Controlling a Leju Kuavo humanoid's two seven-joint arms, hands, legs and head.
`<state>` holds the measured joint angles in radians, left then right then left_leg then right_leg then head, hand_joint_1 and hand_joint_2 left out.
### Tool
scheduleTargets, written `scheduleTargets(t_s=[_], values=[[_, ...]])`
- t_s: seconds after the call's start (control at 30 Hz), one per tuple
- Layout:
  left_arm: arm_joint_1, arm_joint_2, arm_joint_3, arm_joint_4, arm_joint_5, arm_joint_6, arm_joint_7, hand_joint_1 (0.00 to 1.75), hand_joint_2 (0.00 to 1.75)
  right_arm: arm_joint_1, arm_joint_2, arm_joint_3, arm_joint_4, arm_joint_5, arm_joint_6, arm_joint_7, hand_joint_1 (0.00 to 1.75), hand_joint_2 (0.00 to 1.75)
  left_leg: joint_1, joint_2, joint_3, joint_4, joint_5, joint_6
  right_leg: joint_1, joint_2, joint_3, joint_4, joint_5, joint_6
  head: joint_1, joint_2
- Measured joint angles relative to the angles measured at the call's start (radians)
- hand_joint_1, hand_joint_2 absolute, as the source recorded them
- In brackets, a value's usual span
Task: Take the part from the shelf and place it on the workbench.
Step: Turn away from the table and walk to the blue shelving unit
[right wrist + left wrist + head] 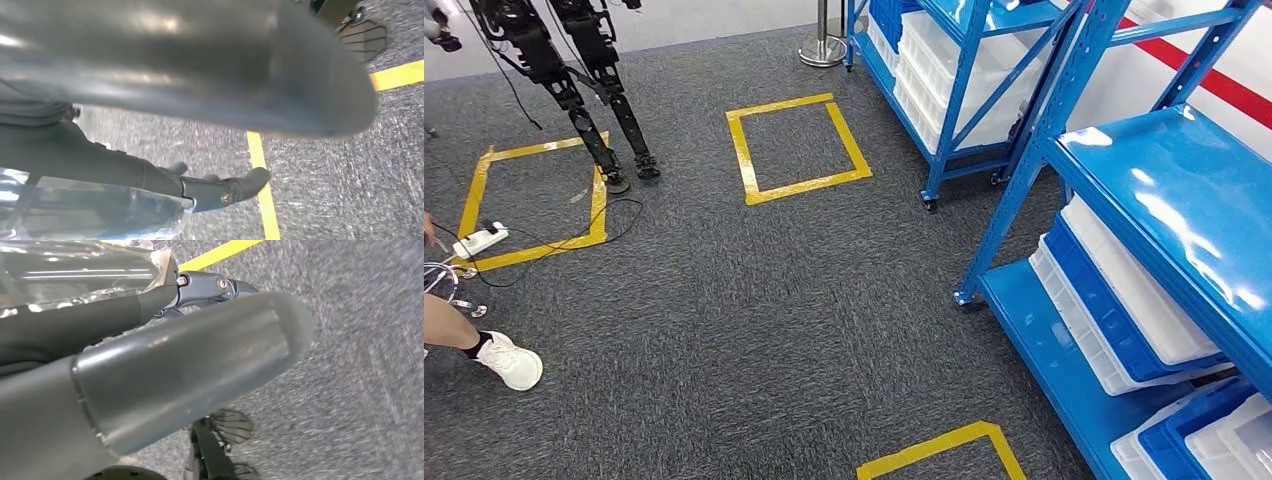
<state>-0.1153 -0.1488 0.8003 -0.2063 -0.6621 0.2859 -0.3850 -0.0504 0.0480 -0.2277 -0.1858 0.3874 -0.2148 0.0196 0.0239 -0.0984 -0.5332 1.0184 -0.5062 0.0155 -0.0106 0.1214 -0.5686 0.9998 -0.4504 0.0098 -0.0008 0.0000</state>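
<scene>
The shelf (1124, 230) stands ahead to the right, nearer the right hand (220, 192); its bins (1124, 320) hide any part. Both hands hang over carpet (the left hand (200, 385) too), holding nothing; whether their fingers are apart I cannot tell.

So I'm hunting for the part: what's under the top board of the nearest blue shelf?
Under the top board, stacked white and blue bins sit on the lower board. The board and stacking cover their insides, so no part can be seen.
</scene>
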Motion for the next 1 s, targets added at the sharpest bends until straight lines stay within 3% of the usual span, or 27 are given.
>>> scheduleTargets(t_s=[0.07, 0.13, 0.2, 0.27, 0.3, 0.33, 0.4, 0.43, 0.5, 0.53, 0.57, 0.63, 0.7, 0.73, 0.77, 0.8, 0.83, 0.87, 0.93, 1.0], values=[[-0.002, -0.002, 0.000, 0.000, 0.000, 0.000, 0.001, 0.00, 0.00, 0.003, -0.001, 0.000, 0.000, 0.001, 0.000, 0.000, 0.00, 0.00, -0.005, 0.026, 0.002, -0.009, 0.006, 0.014, -0.002, 0.012, -0.015, 0.001, 0.005, 0.015, 0.000, 0.000], [-0.004, -0.004, 0.000, 0.000, -0.001, 0.001, 0.001, 0.00, 0.00, 0.005, -0.001, 0.000, 0.000, 0.002, 0.000, 0.000, 0.00, 0.00, -0.005, 0.053, 0.005, -0.022, 0.016, 0.032, 0.000, -0.035, -0.041, 0.040, -0.016, 0.018, 0.003, 0.000], [-0.004, -0.005, 0.000, 0.000, -0.001, 0.004, 0.002, 0.00, 0.00, 0.002, -0.001, 0.000, 0.000, 0.002, 0.000, 0.000, 0.00, 0.00, -0.009, 0.086, 0.006, -0.027, 0.019, 0.041, -0.001, -0.094, -0.100, 0.159, -0.074, 0.012, 0.006, 0.000], [-0.003, -0.005, 0.000, 0.000, -0.002, 0.005, 0.002, 0.00, 0.00, 0.001, 0.000, 0.000, 0.000, 0.002, 0.000, 0.001, 0.00, 0.00, -0.014, 0.121, 0.004, -0.027, 0.019, 0.043, -0.005, -0.108, -0.159, 0.284, -0.120, 0.015, 0.007, 0.000], [-0.004, -0.005, 0.000, 0.000, -0.004, 0.006, 0.003, 0.00, 0.00, 0.002, 0.001, 0.000, 0.000, 0.002, 0.000, 0.001, 0.00, 0.00, -0.015, 0.136, 0.003, -0.027, 0.018, 0.043, -0.006, -0.110, -0.164, 0.301, -0.121, 0.022, 0.007, 0.000], [-0.004, -0.005, 0.000, 0.000, -0.005, 0.006, 0.004, 0.00, 0.00, 0.004, 0.000, 0.000, 0.000, 0.003, 0.000, 0.001, 0.00, 0.00, -0.015, 0.149, 0.003, -0.027, 0.018, 0.042, -0.008, -0.114, -0.147, 0.275, -0.108, 0.031, 0.008, 0.000], [-0.006, -0.006, 0.000, 0.000, -0.008, 0.006, 0.006, 0.00, 0.00, 0.005, -0.001, -0.001, 0.000, 0.004, 0.000, 0.000, 0.00, 0.00, -0.016, 0.171, 0.005, -0.026, 0.016, 0.039, -0.010, -0.146, -0.061, 0.129, -0.062, 0.044, 0.008, 0.000], [-0.007, -0.006, 0.000, 0.000, -0.009, 0.006, 0.006, 0.00, 0.00, 0.003, -0.001, -0.001, 0.000, 0.005, 0.000, -0.001, 0.00, 0.00, -0.019, 0.181, 0.007, -0.025, 0.013, 0.034, -0.007, -0.167, -0.021, 0.061, -0.041, 0.045, 0.008, 0.000], [-0.009, -0.006, 0.000, 0.000, -0.009, 0.007, 0.008, 0.00, 0.00, 0.000, -0.001, -0.001, 0.000, 0.007, 0.000, -0.002, 0.00, 0.00, -0.024, 0.199, 0.011, -0.023, 0.008, 0.023, -0.001, -0.189, 0.015, -0.004, -0.022, 0.035, 0.006, 0.000], [-0.011, -0.006, 0.000, 0.000, -0.010, 0.007, 0.008, 0.00, 0.00, 0.000, -0.002, -0.001, 0.000, 0.007, 0.000, -0.002, 0.00, 0.00, -0.024, 0.209, 0.014, -0.023, 0.006, 0.017, 0.003, -0.179, 0.012, -0.005, -0.018, 0.028, 0.004, 0.000], [-0.013, -0.007, 0.000, 0.000, -0.010, 0.008, 0.008, 0.00, 0.00, 0.001, -0.002, -0.001, 0.000, 0.008, 0.000, -0.002, 0.00, 0.00, -0.021, 0.215, 0.016, -0.022, 0.003, 0.011, -0.002, -0.167, 0.011, -0.007, -0.015, 0.020, 0.004, 0.000], [-0.017, -0.008, 0.000, 0.000, -0.010, 0.008, 0.008, 0.00, 0.00, 0.003, -0.002, -0.003, 0.000, 0.008, 0.000, -0.002, 0.00, 0.00, -0.014, 0.187, 0.009, 0.008, -0.023, -0.001, -0.010, -0.148, 0.013, -0.012, -0.010, 0.004, 0.001, 0.000], [-0.016, -0.008, 0.000, 0.000, -0.011, 0.008, 0.009, 0.00, 0.00, 0.001, -0.003, -0.005, 0.000, 0.008, 0.000, -0.002, 0.00, 0.00, -0.008, 0.129, -0.036, 0.116, -0.089, -0.008, -0.014, -0.130, 0.014, -0.014, -0.005, -0.010, -0.003, 0.000], [-0.014, -0.008, 0.000, 0.000, -0.011, 0.009, 0.010, 0.00, 0.00, 0.001, -0.003, -0.006, 0.000, 0.008, 0.000, -0.002, 0.00, 0.00, -0.007, 0.112, -0.067, 0.185, -0.123, -0.009, -0.012, -0.119, 0.013, -0.014, -0.004, -0.015, -0.004, 0.000], [-0.012, -0.008, 0.000, 0.001, -0.011, 0.009, 0.010, 0.00, 0.00, 0.000, -0.003, -0.007, 0.000, 0.008, 0.000, -0.002, 0.00, 0.00, -0.005, 0.103, -0.095, 0.243, -0.144, -0.011, -0.010, -0.106, 0.012, -0.013, -0.003, -0.016, -0.005, 0.000], [-0.010, -0.008, 0.000, 0.001, -0.011, 0.009, 0.011, 0.00, 0.00, 0.001, -0.003, -0.008, 0.000, 0.008, 0.000, -0.002, 0.00, 0.00, -0.004, 0.099, -0.109, 0.270, -0.145, -0.012, -0.009, -0.092, 0.012, -0.013, -0.003, -0.016, -0.005, 0.000], [-0.009, -0.008, 0.000, 0.001, -0.011, 0.009, 0.011, 0.00, 0.00, 0.002, -0.003, -0.009, 0.000, 0.008, 0.000, -0.002, 0.00, 0.00, -0.003, 0.097, -0.105, 0.258, -0.124, -0.013, -0.008, -0.079, 0.013, -0.011, -0.003, -0.016, -0.005, 0.000], [-0.009, -0.008, 0.000, 0.001, -0.011, 0.009, 0.011, 0.00, 0.00, 0.003, -0.003, -0.010, 0.000, 0.008, 0.000, -0.002, 0.00, 0.00, 0.000, 0.093, -0.083, 0.208, -0.089, -0.013, -0.008, -0.065, 0.014, -0.009, -0.003, -0.016, -0.005, 0.000], [-0.009, -0.007, 0.000, 0.001, -0.011, 0.009, 0.011, 0.00, 0.00, 0.002, -0.002, -0.013, 0.000, 0.008, 0.000, -0.002, 0.00, 0.00, 0.007, 0.055, -0.023, 0.073, -0.023, -0.013, -0.006, -0.040, 0.011, -0.002, -0.003, -0.012, -0.005, 0.000], [-0.010, -0.007, 0.000, 0.001, -0.011, 0.009, 0.012, 0.00, 0.00, 0.000, -0.001, -0.014, 0.000, 0.008, 0.000, -0.002, 0.00, 0.00, 0.008, 0.027, 0.003, 0.007, -0.003, -0.010, -0.003, -0.019, 0.001, 0.003, 0.000, 0.000, -0.004, 0.000]])
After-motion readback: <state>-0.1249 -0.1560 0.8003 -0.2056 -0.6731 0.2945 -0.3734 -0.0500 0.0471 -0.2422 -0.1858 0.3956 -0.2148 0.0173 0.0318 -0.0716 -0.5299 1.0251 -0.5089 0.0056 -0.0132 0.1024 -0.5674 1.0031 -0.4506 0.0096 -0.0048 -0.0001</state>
